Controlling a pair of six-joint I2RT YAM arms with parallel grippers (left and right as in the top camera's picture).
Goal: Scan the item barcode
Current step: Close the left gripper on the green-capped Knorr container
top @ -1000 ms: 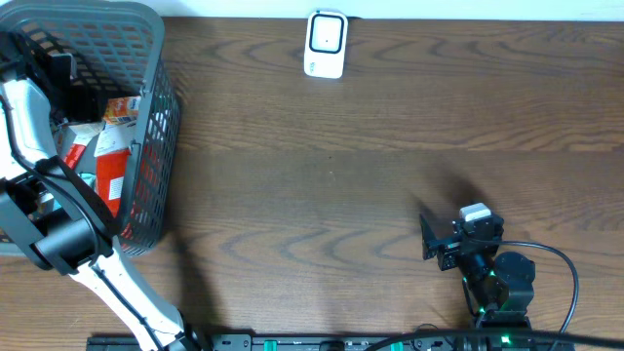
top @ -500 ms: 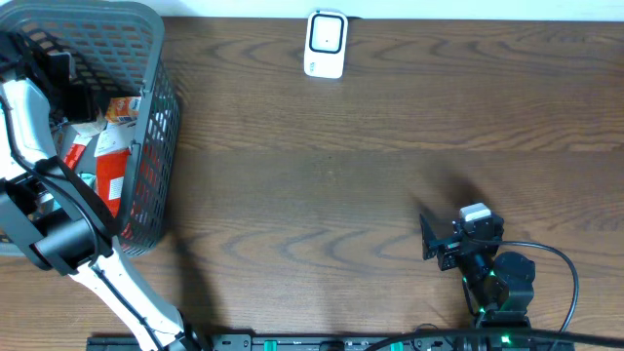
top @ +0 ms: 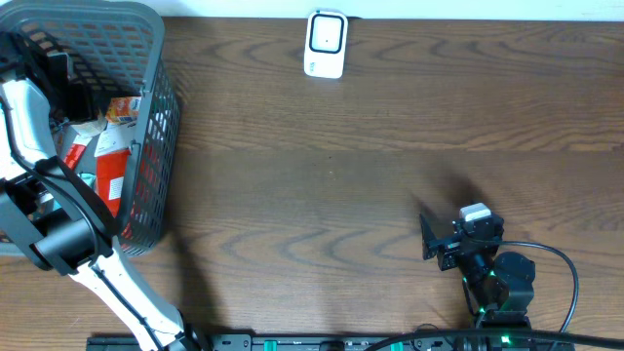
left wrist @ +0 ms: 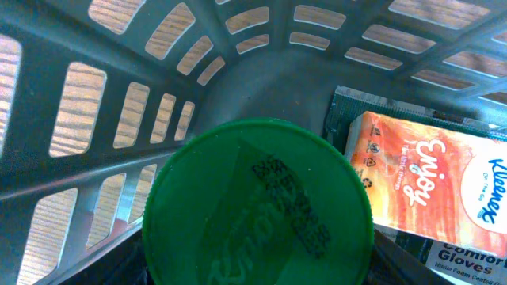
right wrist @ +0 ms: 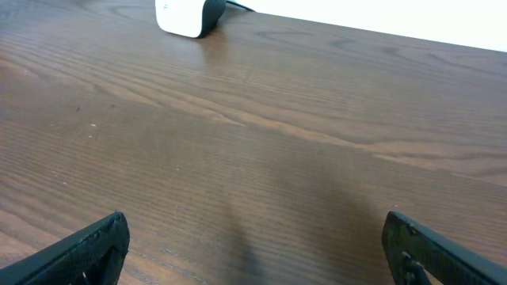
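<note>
On the dark wooden tabletop [top: 370, 166], a grey slatted plastic basket [top: 161, 117] stands at the left edge, the left arm [top: 21, 122] reaching in above a round green plastic lid [left wrist: 257, 206] bearing a printed code, beside an orange tissue pack [left wrist: 428, 178]. The left jaws pinch the lid. The right arm [top: 492, 278] sits near the front edge, the right jaws spread wide, far from the small white scanner [top: 325, 44].

The left arm [top: 24, 117] is built of smooth white tubular links joined by chunky black housings, with thin black cables strung along it. The right arm [top: 502, 278] is compact and black, with a small pale grey block on top, a green light glowing at its base and a black cable looping beside it. The right gripper [right wrist: 253, 237] has matt black fingers [right wrist: 87, 249].
</note>
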